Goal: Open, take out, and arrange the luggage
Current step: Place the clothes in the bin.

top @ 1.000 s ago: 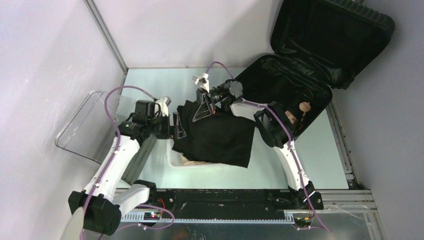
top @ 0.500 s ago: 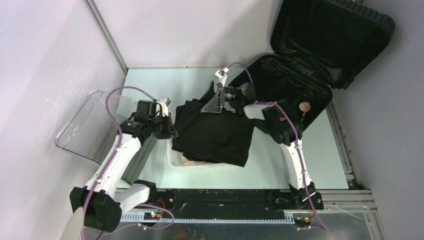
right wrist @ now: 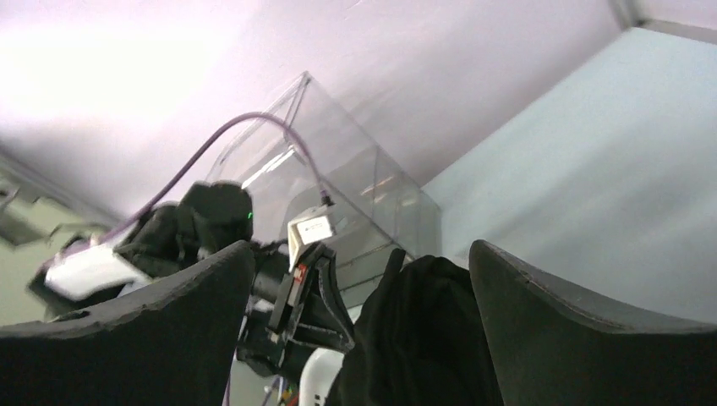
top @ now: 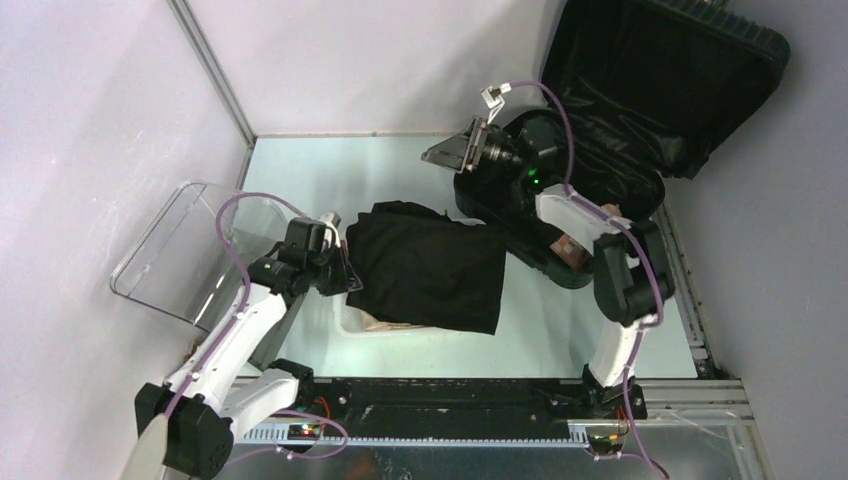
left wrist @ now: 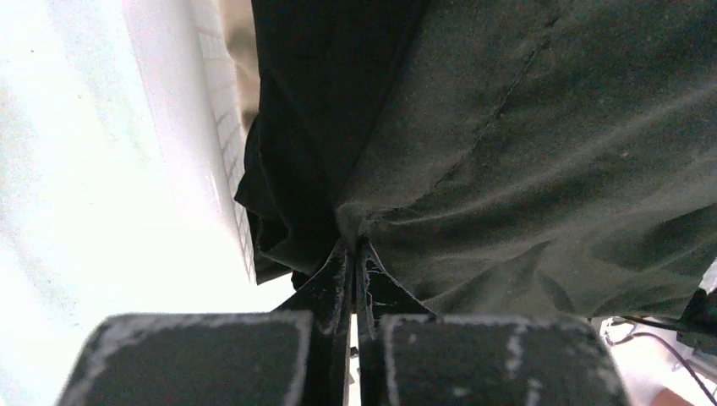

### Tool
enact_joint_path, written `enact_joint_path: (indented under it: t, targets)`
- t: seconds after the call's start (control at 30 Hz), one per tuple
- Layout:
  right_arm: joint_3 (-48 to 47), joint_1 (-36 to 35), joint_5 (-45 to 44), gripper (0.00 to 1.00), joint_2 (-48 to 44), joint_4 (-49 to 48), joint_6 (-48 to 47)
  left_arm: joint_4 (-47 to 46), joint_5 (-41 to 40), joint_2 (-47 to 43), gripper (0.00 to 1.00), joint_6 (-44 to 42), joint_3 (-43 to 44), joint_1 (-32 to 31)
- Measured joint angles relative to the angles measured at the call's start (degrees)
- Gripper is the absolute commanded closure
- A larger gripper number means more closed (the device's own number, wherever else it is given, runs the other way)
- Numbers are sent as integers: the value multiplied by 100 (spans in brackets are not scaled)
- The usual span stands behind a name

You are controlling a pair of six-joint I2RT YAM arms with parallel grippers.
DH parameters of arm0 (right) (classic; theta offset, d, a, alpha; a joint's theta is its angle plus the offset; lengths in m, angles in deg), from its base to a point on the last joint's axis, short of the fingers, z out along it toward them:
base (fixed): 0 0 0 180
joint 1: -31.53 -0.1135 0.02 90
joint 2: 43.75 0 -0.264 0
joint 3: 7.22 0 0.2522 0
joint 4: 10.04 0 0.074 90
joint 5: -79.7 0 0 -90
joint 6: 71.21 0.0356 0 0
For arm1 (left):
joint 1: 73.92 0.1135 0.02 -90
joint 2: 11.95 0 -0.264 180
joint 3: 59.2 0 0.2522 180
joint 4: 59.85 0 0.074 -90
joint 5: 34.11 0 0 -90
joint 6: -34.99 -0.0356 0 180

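arrange step: black garment (top: 430, 270) is out of the luggage (top: 650, 80), draped over the white basket (top: 352, 320)
left tool (left wrist: 355, 254) pinched shut on the garment's left edge. right tool (right wrist: 362, 254) wide open, empty, raised by the open luggage at the worktop's (top: 330, 170) far right corner. likely next: left tugs the cloth flat, slowly, so the basket doesn't slide.

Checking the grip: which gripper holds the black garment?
The left gripper, fingers shut on the black folded garment; the right gripper hangs open, empty.
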Motion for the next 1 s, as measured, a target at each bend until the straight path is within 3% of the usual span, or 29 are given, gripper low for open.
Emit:
enact_joint_path:
  t: [0.3,0.5,0.63,0.67,0.7,0.73,0.77,0.8,0.87,1.0]
  targets:
    - [0,-74,-2636,0,-1891,4701,-2339,11,-811,-256,100,831,20,-654]
    - [0,391,-3167,0,-2603,6686,-3021,-46,-1480,-507,100,1209,-245,-787]
    - [57,315,-3499,15,-2874,7475,-3373,-35,-1884,-717,100,1351,-275,-992]
    - [94,212,-3580,27,-2957,7624,-3418,-33,-1978,-793,99,1386,-273,-1047]
    - [129,114,-3659,33,-3029,7764,-3449,-20,-2059,-866,89,1432,-273,-1091]
    - [153,48,-3689,47,-3077,7847,-3475,9,-2140,-922,71,1475,-269,-1128]
    - [175,-63,-3748,58,-3128,7965,-3462,37,-2218,-981,62,1519,-269,-1152]
    - [186,-160,-3794,62,-3156,8061,-3471,70,-2299,-1036,48,1574,-267,-1180]
    - [190,-358,-3934,69,-3176,8188,-3453,162,-2435,-1172,38,1655,-216,-1217]
    - [380,-693,-4238,76,-3198,8223,-3414,151,-2557,-1394,37,1534,149,-1257]
